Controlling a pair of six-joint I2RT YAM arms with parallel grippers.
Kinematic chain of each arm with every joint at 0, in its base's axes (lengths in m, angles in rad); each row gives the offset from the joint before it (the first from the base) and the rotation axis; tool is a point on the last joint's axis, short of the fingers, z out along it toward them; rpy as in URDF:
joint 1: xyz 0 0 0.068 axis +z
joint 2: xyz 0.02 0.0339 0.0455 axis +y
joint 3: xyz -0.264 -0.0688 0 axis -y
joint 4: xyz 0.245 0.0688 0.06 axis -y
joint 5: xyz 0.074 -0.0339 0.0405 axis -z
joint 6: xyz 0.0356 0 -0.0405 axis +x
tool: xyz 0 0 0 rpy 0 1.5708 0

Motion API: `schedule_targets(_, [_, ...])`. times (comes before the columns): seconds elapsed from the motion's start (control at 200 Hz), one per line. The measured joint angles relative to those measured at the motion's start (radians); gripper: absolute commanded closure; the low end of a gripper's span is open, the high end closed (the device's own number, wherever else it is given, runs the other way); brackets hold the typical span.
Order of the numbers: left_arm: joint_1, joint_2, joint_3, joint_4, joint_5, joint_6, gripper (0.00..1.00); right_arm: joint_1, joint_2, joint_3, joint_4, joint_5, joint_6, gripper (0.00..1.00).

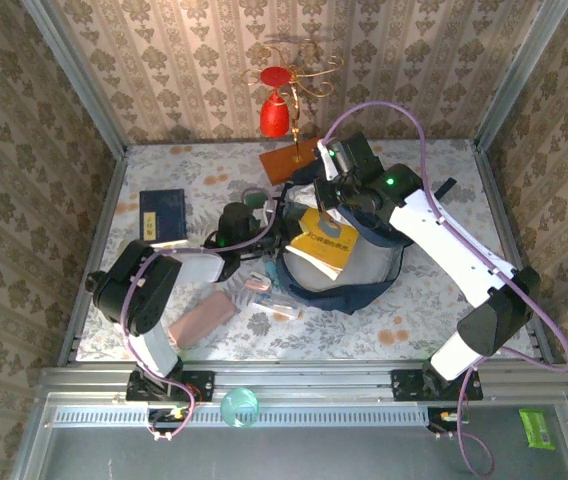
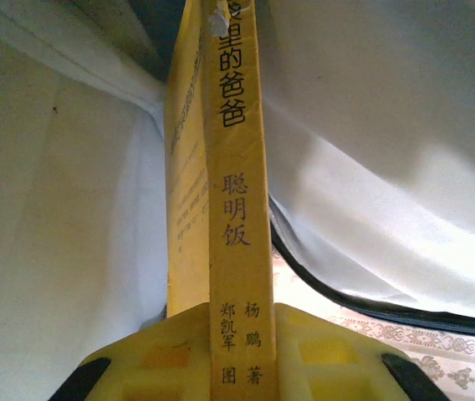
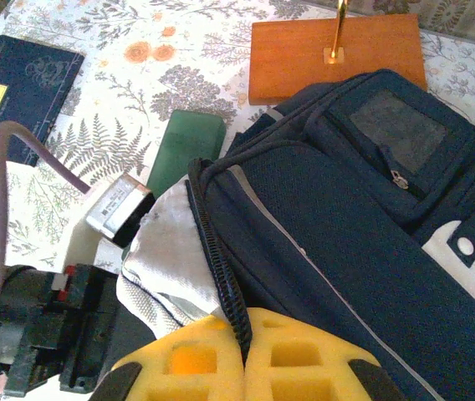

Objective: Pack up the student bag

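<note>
Your student bag (image 1: 349,298) lies near the middle of the flowered worktop (image 1: 424,325), between the two arms and just in front of the wooden stand base (image 1: 289,160), its mouth gaping to show pale lining. Your left fingers (image 2: 183,355) are clamped on the spine of a yellow book (image 2: 231,209), which stands tilted in the bag's opening in the top view. Your right fingers (image 3: 217,355) are pressed together on the bag's zipped rim, the black zip edge pinched between the yellow pads. In the right wrist view a green case (image 3: 187,146) lies just beside the bag, and a dark blue book (image 3: 24,92) lies flat, well apart to the left.
</note>
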Motion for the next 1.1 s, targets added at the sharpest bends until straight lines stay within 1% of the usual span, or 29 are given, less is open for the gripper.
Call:
schedule_targets(0.275, [-0.001,0.015,-0.001,0.059,-0.018,-0.008,1.00,0.000,0.000,0.000,0.016,-0.006,0.004,1.00])
schedule_targets(0.52, [-0.016,0.146,0.058,0.114,-0.060,-0.006,1.00,0.002,0.003,0.000,0.016,-0.027,0.005,1.00])
schedule_targets(0.74, [-0.034,0.196,0.103,0.089,-0.124,0.026,1.00,0.002,0.007,-0.002,0.020,-0.044,0.005,1.00])
schedule_targets(1.07, [-0.046,0.252,0.218,-0.051,-0.233,0.132,1.00,0.002,0.005,-0.038,0.074,-0.061,0.005,1.00])
schedule_targets(1.1, [-0.047,0.256,0.230,-0.066,-0.243,0.141,0.99,0.002,0.005,-0.043,0.079,-0.061,0.004,1.00])
